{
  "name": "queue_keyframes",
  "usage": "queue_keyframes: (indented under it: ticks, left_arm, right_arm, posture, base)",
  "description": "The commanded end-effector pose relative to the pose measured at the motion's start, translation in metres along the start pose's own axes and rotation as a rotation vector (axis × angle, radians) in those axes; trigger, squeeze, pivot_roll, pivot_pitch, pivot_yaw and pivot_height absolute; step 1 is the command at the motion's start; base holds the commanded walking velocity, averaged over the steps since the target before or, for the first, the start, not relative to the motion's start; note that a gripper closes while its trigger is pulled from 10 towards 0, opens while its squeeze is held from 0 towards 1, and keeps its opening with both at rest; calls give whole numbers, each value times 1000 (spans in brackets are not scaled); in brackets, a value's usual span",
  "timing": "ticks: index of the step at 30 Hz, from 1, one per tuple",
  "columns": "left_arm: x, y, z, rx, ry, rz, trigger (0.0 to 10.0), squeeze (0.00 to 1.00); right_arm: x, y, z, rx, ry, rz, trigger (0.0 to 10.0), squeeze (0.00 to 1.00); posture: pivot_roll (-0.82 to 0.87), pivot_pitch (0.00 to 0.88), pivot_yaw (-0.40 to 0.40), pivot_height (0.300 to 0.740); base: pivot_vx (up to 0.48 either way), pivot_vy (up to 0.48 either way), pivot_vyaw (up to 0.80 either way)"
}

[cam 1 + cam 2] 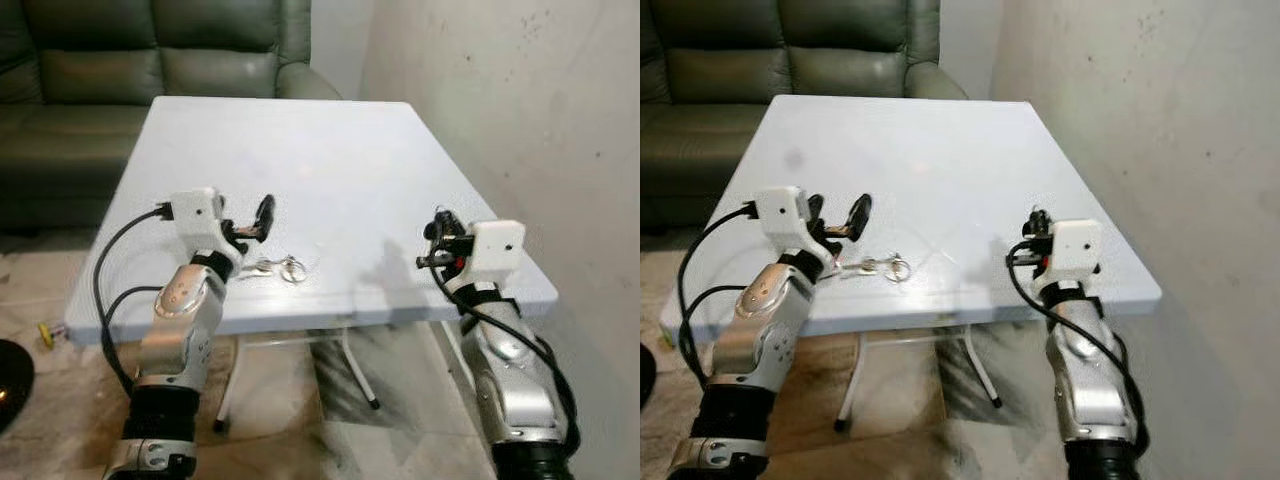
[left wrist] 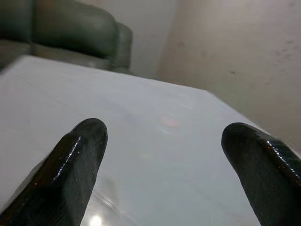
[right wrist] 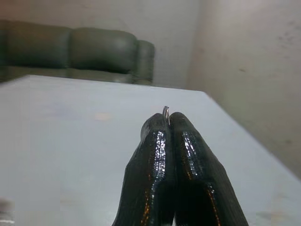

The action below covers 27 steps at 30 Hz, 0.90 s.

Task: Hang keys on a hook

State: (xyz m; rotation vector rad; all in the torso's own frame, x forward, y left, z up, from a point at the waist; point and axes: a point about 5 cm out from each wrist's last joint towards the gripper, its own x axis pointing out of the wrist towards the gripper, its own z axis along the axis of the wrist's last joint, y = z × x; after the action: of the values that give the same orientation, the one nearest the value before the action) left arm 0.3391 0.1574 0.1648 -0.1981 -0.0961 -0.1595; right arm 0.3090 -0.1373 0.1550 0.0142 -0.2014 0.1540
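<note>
A dark sofa (image 1: pixel 150 60) sits beyond the white table (image 1: pixel 330 150), where the left gripper (image 1: pixel 250 225) hangs spread well above the keys (image 1: pixel 280 268) near the front edge, while the right gripper (image 3: pixel 168 123) pinches a thin ring (image 3: pixel 165 112).

Both silver arms reach forward, bent at the elbow, wrists raised. The left claw (image 1: pixel 252 222) has its two black fingers (image 2: pixel 75 165) spread wide apart. The right claw (image 3: pixel 168 120) has its fingers pressed tight together, with a thin metal ring (image 3: pixel 165 113) nipped between the tips.
</note>
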Motion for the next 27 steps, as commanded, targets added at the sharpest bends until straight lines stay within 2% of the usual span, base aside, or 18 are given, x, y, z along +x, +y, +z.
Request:
queue_keyframes:
  ticks: [1,11,27]
  left_arm:
    - [4,-12,0,-6,6,-28,10000,0]
    - [5,-12,-1,-19,22,1,10000,0]
    - [-1,-9,-5,21,35,22,10000,0]
  right_arm:
    - [-1,-11,2,-18,-1,-34,10000,0]
    - [-3,-12,2,-23,3,-38,10000,0]
    - [-7,-11,0,-16,15,-48,10000,0]
  posture:
    - [148,0,-59,740]
    - [144,0,-58,740]
    - [152,0,-61,740]
  base:
    - [0,0,-750]
    - [0,0,-750]
    - [0,0,-747]
